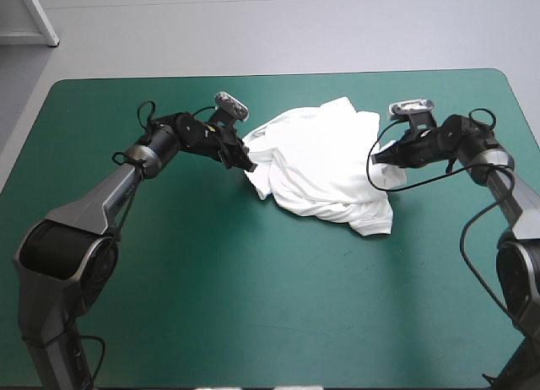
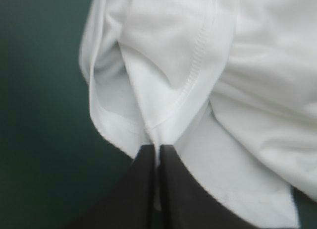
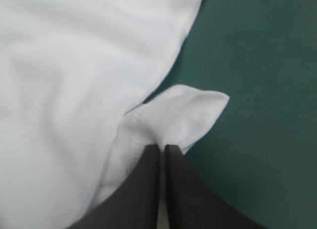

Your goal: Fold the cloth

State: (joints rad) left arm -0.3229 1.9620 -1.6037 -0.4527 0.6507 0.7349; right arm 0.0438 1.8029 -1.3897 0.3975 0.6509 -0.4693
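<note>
Black fingers (image 2: 141, 189) of the left gripper (image 2: 157, 147) are clenched on a stitched hem fold of the T-shirt (image 2: 198, 65), with the cloth pinched thin between them. Those of the right gripper (image 3: 163, 146) likewise grasp a hemmed corner flap on the T-shirt's opposite side. The T-shirt is a crumpled heap resting on the table (image 1: 211, 280), whose teal-green cover shows on every side of the heap and is widest on its near side.

The step in hand looks like lifting and spreading the heap. To do it well, both arms should probably rise together and draw apart evenly, so that neither pinch slips and the cloth does not twist.

Each wrist view shows the seams and how little cloth its pinch holds. Only the high view shows the whole heap, its tangled folds and both arms at once.
</note>
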